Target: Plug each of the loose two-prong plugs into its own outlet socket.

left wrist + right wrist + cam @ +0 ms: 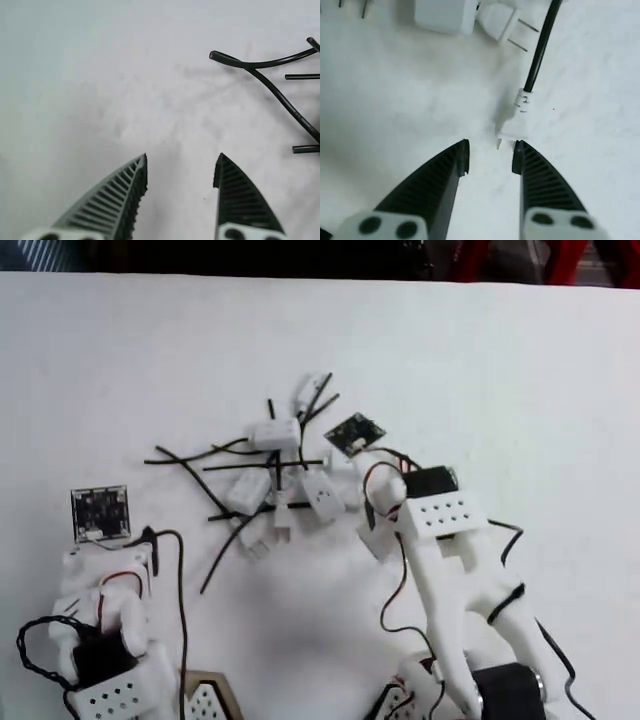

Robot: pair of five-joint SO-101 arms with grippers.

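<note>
White two-prong plugs (320, 495) on black cords lie jumbled on the white tabletop (520, 350), none looks seated yet; right gripper (490, 150) gapes beside one, left gripper (181, 162) spread, empty.

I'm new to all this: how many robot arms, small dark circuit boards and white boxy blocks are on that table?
Robot arms: 2
Dark circuit boards: 2
White boxy blocks: 4
Total: 8
</note>
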